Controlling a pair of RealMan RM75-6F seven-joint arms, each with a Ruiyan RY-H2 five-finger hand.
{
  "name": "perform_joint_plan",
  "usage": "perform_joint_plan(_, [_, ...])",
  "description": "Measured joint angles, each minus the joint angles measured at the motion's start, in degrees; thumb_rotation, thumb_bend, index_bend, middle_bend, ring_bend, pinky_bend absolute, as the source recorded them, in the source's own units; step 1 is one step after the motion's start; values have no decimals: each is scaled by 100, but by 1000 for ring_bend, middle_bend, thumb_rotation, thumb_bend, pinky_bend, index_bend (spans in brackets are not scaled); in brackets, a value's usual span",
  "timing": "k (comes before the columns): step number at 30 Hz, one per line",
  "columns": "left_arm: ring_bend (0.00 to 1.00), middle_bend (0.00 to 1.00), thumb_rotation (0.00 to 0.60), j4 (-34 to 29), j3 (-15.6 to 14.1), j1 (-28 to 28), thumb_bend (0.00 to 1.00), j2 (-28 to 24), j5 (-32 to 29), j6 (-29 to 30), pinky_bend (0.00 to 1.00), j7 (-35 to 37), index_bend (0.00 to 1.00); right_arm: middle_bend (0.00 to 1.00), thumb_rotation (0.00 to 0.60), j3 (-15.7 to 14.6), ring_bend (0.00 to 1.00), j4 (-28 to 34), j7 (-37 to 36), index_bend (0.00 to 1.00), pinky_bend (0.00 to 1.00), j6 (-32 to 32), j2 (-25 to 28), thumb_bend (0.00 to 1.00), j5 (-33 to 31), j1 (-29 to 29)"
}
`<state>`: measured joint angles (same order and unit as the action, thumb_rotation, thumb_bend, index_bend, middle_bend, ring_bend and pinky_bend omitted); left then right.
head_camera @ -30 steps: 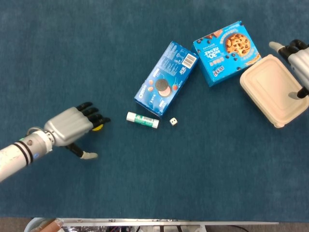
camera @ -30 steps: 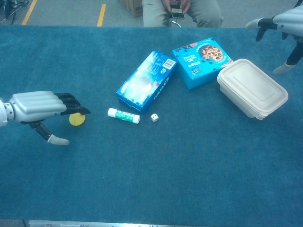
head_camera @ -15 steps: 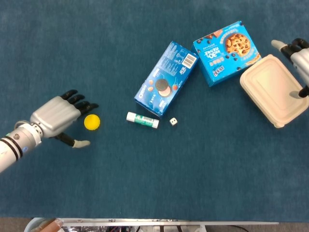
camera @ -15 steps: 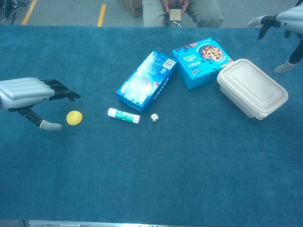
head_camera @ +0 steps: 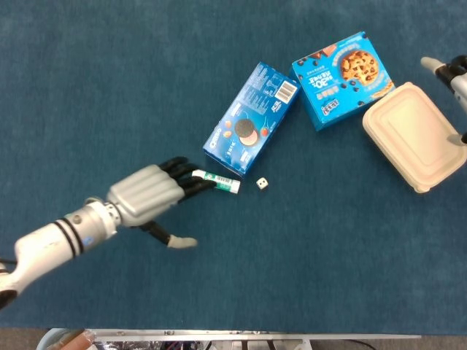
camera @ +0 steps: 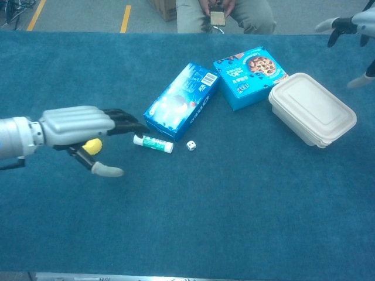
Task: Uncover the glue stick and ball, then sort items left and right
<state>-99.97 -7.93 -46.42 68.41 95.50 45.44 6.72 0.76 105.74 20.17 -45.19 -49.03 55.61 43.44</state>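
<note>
Right of centre on the blue bench (head_camera: 109,87), a beige lidded container (head_camera: 413,135) sits closed, contents hidden, beside a blue cookie box (head_camera: 343,76) whose print is too small to read and a blue box marked OREO (head_camera: 252,118). Below the OREO box lie the glue stick (head_camera: 219,181) with its green label and a small die (head_camera: 261,184), while the yellow ball (camera: 92,146) shows at left in the chest view, half hidden behind the left robot hand (head_camera: 149,195). That hand reaches toward the glue stick with fingers spread, holding nothing; the right robot hand (camera: 354,26), at the upper right edge, is also spread.
</note>
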Motion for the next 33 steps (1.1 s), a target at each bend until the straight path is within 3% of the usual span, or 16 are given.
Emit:
perform_joint_plan(5, [0, 92, 145, 2, 122, -119, 168, 310, -30, -162, 35, -149, 226, 268, 600, 26, 146, -80, -118, 87, 331, 37, 41, 13, 62, -54])
perform_joint_plan(15, [0, 92, 133, 276, 264, -276, 168, 977, -252, -507, 0, -613, 212, 268, 600, 68, 146, -190, -268, 87, 327, 118, 53, 12, 147, -124])
perform_joint_plan(33, [0, 92, 53, 612, 410, -406, 168, 1400, -994, -903, 0, -1059, 201, 268, 600, 107, 146, -224, -326, 87, 327, 155, 66, 13, 176, -206])
